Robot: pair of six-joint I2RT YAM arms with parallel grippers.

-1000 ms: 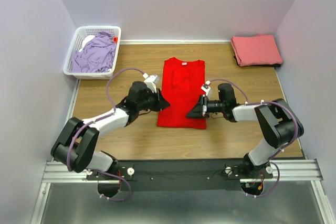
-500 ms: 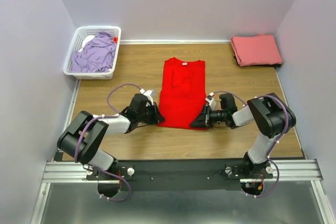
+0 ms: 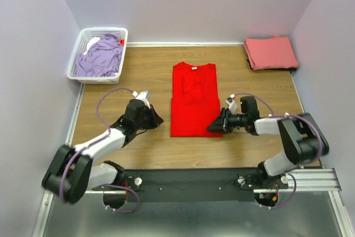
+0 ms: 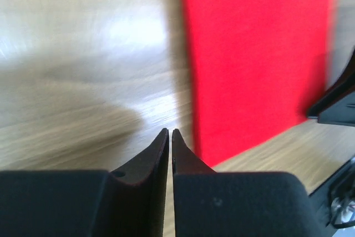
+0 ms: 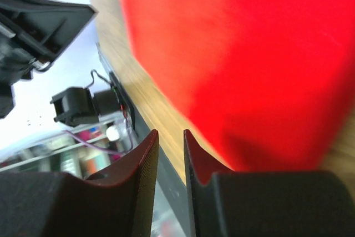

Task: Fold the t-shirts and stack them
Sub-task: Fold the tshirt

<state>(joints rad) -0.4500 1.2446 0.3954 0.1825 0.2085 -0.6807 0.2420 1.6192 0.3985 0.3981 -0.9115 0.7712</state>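
Red shirt (image 3: 193,101) lies flat at the centre of the table (image 3: 138,76), with its long axis running near to far and its collar and tag at the far end. Right gripper (image 3: 215,127) sits at the shirt's near right corner, jaws slightly apart with nothing between them. Left gripper (image 3: 156,119) is all but closed and empty. It touched the shirt's left edge earlier and now stands apart from it, to the left.
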